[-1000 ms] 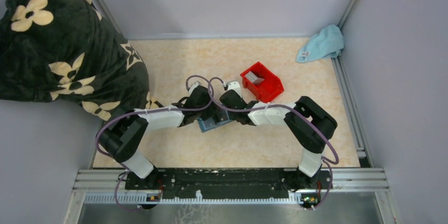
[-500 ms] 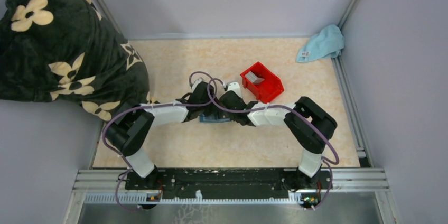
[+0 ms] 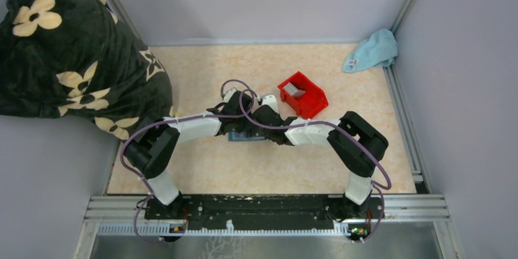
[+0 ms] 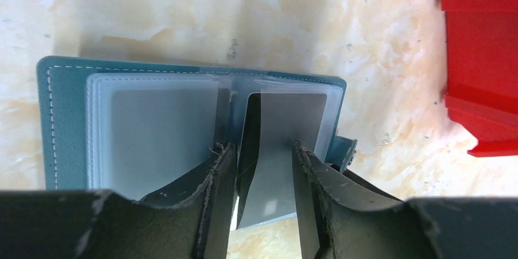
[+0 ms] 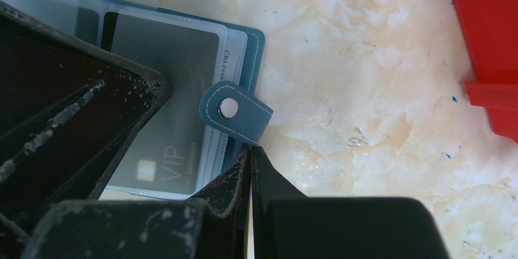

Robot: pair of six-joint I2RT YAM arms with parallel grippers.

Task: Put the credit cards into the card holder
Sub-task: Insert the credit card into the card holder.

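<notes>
The teal card holder [image 4: 61, 118] lies open on the table, its clear plastic sleeves facing up. My left gripper [image 4: 262, 149] is part open over a grey credit card [image 4: 281, 118]. The card's far end is in the right-hand sleeve and its near end lies flat there too. My right gripper [image 5: 250, 149] is shut with nothing in it, its tips at the holder's edge just below the snap tab [image 5: 235, 109]. A grey "VIP" card [image 5: 165, 118] shows through the sleeve. In the top view both grippers meet over the card holder [image 3: 247, 136]. Another grey card [image 3: 295, 90] lies in the red bin.
The red bin [image 3: 302, 95] stands just right of and behind the grippers, and its wall shows in the left wrist view [image 4: 482, 57]. A light blue cloth [image 3: 372, 50] lies in the far right corner. A dark floral blanket [image 3: 67, 45] covers the far left.
The left arm has moved only a little over the card holder. The holder has gone from skewed to lying square. The right arm has barely moved.
</notes>
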